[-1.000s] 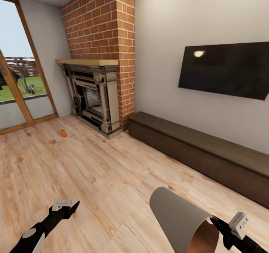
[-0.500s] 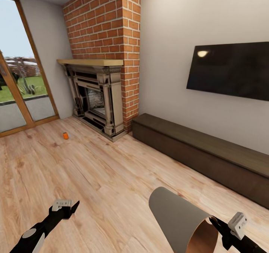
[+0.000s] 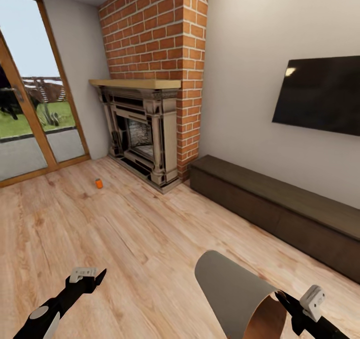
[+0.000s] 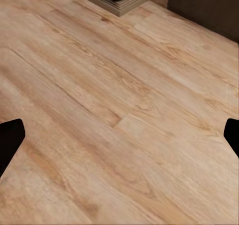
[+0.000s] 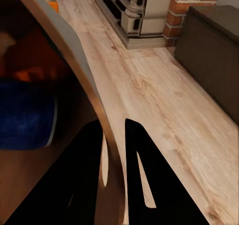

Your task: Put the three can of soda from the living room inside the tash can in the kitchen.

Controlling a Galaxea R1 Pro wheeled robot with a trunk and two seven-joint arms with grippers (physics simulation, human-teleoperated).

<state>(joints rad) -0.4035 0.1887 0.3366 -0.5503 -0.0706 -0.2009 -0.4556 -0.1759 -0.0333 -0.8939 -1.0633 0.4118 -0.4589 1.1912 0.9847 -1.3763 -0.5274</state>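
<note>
Head view: orange can (image 3: 99,183) on plank floor (image 3: 125,239), left of centre, near fireplace (image 3: 145,129). Grey bin (image 3: 235,289) tilted at lower right, rim clamped by right pincer (image 3: 281,299). Left pincer (image 3: 92,278) lower left, empty.

Left wrist view: bare floor; finger tips at frame edges, wide apart.

Right wrist view: fingers (image 5: 144,175) pinch bin wall; blue can (image 5: 25,115) and orange shape inside.

Step, judged: approaching remaining can. Next: drive closer, lower left arm.

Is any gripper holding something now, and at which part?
The right gripper holds the trash can by its rim wall. The left gripper is open, holding nothing.
</note>
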